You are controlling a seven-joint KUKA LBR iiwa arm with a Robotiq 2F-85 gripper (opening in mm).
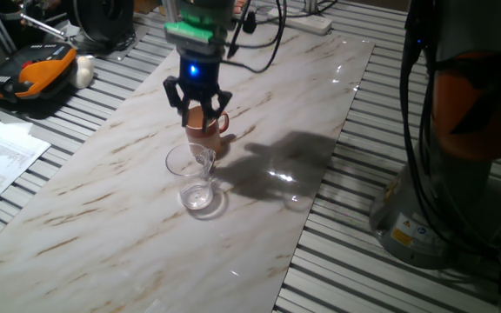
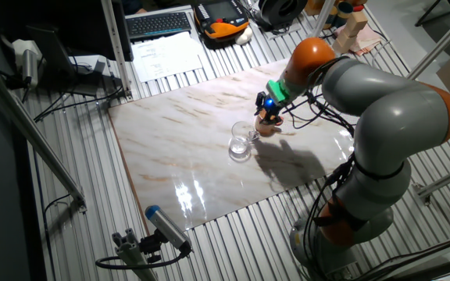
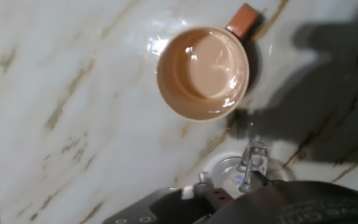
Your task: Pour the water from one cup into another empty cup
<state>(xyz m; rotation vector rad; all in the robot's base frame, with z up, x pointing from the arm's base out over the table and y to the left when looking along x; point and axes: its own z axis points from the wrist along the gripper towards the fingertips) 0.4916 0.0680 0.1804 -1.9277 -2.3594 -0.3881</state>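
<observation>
Marble tabletop (image 1: 103,183); hand view shows brown mug (image 3: 202,73) interior.

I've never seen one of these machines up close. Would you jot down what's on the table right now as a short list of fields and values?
Surface: marble-look board on a slatted table
Brown mug: upright, handle pointing away from the glass mug, shiny inside
Glass mug: upright, beside the brown mug, nearer the camera in one fixed view
Water: cannot tell from these pictures which mug holds it
Hand: above the glass mug, holding nothing
Fingers: partly open
Contact: hand touches neither mug
</observation>
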